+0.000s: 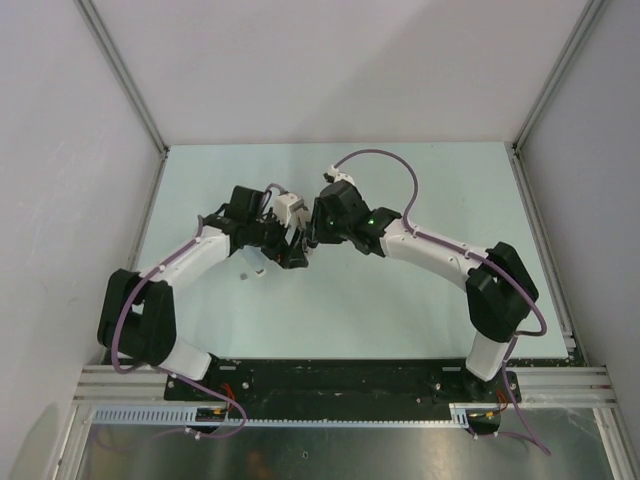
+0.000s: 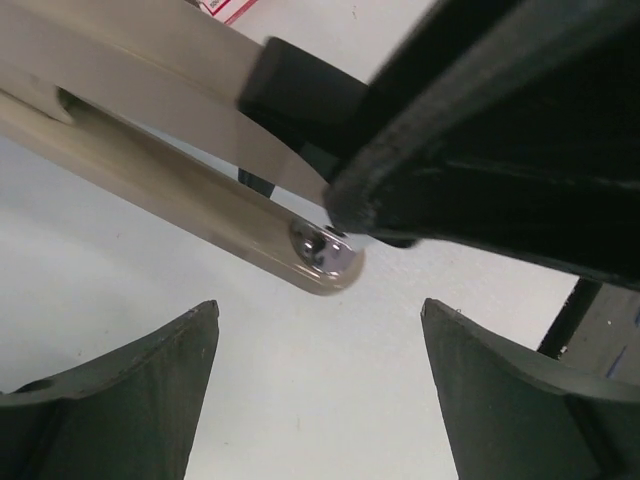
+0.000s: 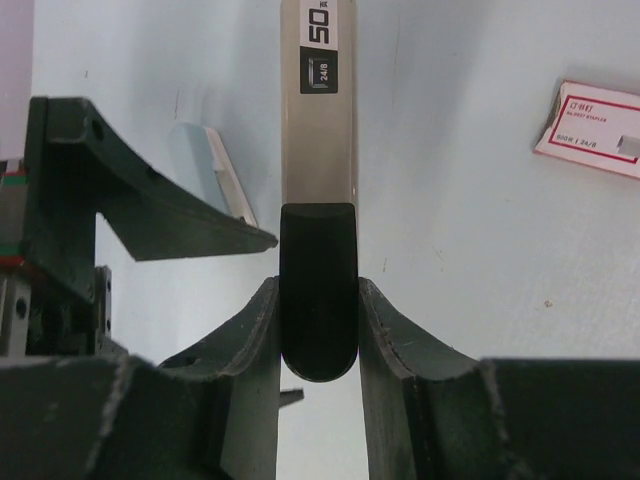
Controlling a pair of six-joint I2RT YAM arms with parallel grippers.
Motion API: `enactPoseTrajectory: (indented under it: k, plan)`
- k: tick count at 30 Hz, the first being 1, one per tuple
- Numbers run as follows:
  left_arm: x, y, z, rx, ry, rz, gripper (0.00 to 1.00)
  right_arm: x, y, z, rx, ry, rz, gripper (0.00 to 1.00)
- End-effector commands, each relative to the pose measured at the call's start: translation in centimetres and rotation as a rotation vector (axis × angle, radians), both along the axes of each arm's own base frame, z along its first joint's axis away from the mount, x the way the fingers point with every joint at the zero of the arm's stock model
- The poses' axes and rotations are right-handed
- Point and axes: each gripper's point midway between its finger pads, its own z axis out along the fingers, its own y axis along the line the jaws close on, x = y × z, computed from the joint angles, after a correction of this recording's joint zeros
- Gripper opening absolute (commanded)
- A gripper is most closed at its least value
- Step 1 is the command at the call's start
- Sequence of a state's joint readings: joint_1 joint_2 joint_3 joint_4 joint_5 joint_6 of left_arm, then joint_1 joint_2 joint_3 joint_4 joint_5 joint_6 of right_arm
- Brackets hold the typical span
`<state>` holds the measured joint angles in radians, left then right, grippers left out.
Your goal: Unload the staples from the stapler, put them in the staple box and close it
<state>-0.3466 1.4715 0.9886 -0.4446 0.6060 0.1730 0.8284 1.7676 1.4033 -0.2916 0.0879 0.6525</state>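
Pinching a long beige metal stapler (image 3: pixel 318 150) by its black end, the right fingers (image 3: pixel 250 345) grip while the left fingers (image 2: pixel 120 400) gape wide.

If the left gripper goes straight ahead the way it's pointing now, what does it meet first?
Likely the stapler's rounded metal tip, dead ahead of the open left gripper, though depth is unclear.

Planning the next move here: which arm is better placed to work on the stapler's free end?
Left, probably. The right gripper is shut on the black end of the stapler, so it is busy; the left gripper is open and empty, with the metal tip just ahead of its fingers.
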Motion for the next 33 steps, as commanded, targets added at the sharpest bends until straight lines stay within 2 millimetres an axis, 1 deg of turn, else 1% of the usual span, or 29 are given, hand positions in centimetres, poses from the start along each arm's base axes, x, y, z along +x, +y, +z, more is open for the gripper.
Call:
enactPoseTrajectory:
  k: [1,5,9,14,19,21,23,26,28,33]
  plan:
    - [1.8,-0.9,0.7,-0.039,-0.045,0.010,0.85,-0.2,1.4,6.0,0.180,-0.093,-0.003,0.00]
    - [2.2,-1.2,0.6,-0.047,-0.055,0.006,0.76,-1.0,1.6,5.7,0.194,-0.071,0.009,0.00]
    - [2.3,-1.4,0.5,-0.059,-0.055,-0.002,0.67,-1.6,2.0,5.8,0.219,-0.063,0.019,0.00]
    - [2.1,-1.7,0.5,-0.070,-0.053,-0.018,0.50,-2.1,2.3,6.0,0.241,-0.057,0.026,0.00]
    - [1.6,-1.5,0.1,-0.068,-0.048,-0.032,0.36,-2.1,2.1,6.6,0.268,-0.058,0.021,0.00]
    - [1.4,-1.5,-0.1,-0.069,-0.042,-0.037,0.28,-2.2,2.2,6.8,0.282,-0.055,0.022,0.00]
    - [1.2,-1.7,-0.2,-0.077,-0.037,-0.047,0.16,-2.3,2.2,6.9,0.294,-0.052,0.023,0.00]
    - [1.4,-1.8,0.2,-0.091,-0.043,-0.057,0.03,-2.9,2.5,7.0,0.313,-0.036,0.049,0.00]
    - [1.7,-1.8,0.5,-0.091,-0.059,-0.061,0.01,-3.2,2.4,6.9,0.312,-0.032,0.058,0.00]
    - [2.8,-1.1,0.9,-0.044,-0.123,-0.043,0.00,-3.9,1.6,6.6,0.295,-0.035,0.084,0.00]
